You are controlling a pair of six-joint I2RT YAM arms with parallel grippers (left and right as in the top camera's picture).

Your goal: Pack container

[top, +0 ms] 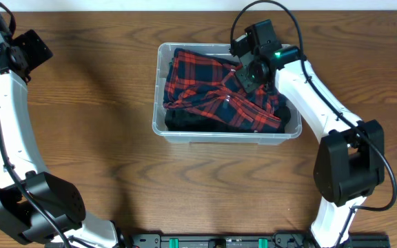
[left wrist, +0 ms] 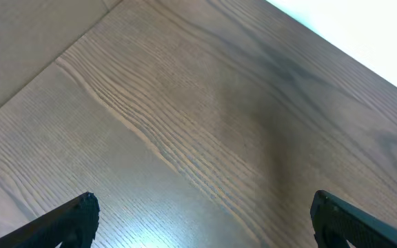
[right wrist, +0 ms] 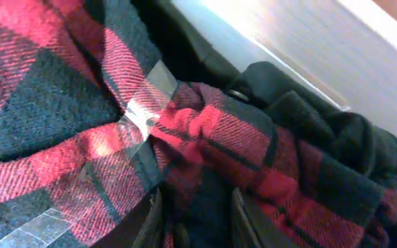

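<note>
Tucking plaid shirt (top: 212,86) | container (top: 226,140) is sitting mid-frame, likely light, stiff: grip its rim | right gripper (right wrist: 197,215) is pinching a plaid fold | left gripper (left wrist: 204,207) is hanging wide apart

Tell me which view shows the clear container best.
Overhead: the whole container shows, rim and walls, with the plaid shirt inside. Right wrist catches only a pale strip of wall behind cloth; left wrist shows only the table.
</note>
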